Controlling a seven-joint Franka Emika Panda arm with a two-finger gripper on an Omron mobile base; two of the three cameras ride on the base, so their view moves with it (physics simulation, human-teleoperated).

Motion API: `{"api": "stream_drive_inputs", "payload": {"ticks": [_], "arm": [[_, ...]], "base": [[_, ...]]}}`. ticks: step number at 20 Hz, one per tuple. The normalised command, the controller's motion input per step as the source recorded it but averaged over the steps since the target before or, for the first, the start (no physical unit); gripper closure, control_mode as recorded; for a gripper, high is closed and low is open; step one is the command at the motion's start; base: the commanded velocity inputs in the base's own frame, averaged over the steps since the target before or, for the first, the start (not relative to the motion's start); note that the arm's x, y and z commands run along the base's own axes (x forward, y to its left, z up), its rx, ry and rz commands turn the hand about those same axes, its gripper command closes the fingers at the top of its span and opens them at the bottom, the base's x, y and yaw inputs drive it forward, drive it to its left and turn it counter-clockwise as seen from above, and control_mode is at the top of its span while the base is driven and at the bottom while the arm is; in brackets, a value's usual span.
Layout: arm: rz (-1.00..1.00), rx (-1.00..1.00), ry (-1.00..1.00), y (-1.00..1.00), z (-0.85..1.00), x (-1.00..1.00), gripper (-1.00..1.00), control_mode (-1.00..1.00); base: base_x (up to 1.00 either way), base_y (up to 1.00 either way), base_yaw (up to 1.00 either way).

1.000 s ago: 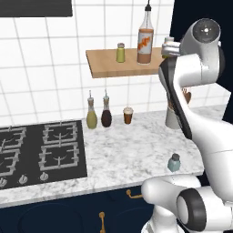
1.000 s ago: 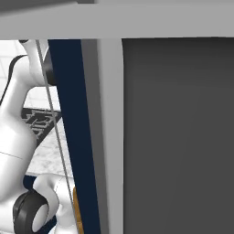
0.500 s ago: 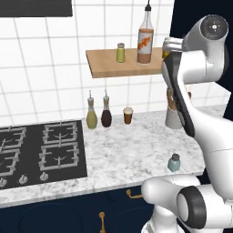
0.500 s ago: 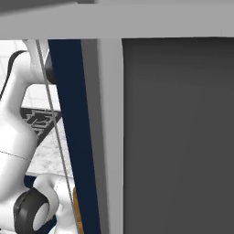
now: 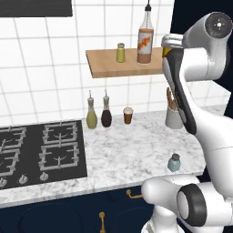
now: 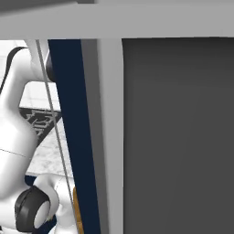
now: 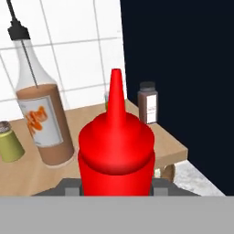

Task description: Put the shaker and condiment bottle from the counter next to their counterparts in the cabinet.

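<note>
My gripper (image 7: 116, 187) is shut on the red condiment bottle (image 7: 116, 141), held upright just off the wooden cabinet shelf (image 7: 171, 144). On the shelf stand the tall bottle with orange-brown contents (image 7: 43, 125) and the yellow-green shaker (image 7: 9, 142), both to the left of the red bottle. In the left base view the hand (image 5: 169, 45) is at the shelf's (image 5: 113, 68) right end, beside the tall bottle (image 5: 145, 38) and shaker counterpart (image 5: 120, 53); the arm hides the red bottle there. The pale blue-grey shaker (image 5: 174, 162) stands on the marble counter (image 5: 132, 150) near its front right edge.
A brown jar with a dark lid (image 7: 148, 103) stands at the shelf's far right end. Below the shelf are two cruets (image 5: 91, 116), a small brown jar (image 5: 128, 115) and a white utensil holder (image 5: 172, 117). The black hob (image 5: 41, 150) lies left. A navy panel (image 6: 73, 137) blocks the right base view.
The arm's upper joint has swung slightly to the right. The hand stays at the shelf's right end, still shut on the red bottle.
</note>
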Motion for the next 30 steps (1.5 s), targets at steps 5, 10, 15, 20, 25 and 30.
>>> {"api": "stream_drive_inputs", "payload": {"ticks": [5,10,15,20,25,30], "arm": [[0.12,0.0,0.0,0.37,-0.03,0.18,1.0,-1.0],[0.12,0.0,0.0,0.05,-0.18,0.43,1.0,-1.0],[0.11,-0.02,0.0,0.0,-0.13,0.33,1.0,-1.0],[0.06,-0.03,0.0,0.0,0.18,0.04,1.0,-1.0],[0.05,-0.07,0.0,0.0,0.18,0.0,1.0,-1.0],[0.04,-0.13,0.0,-0.05,0.01,0.02,1.0,-1.0]], "base": [[0.0,0.0,0.0],[0.0,0.0,0.0],[0.0,0.0,0.0],[0.0,0.0,0.0],[0.0,0.0,0.0],[0.0,0.0,0.0]]}}
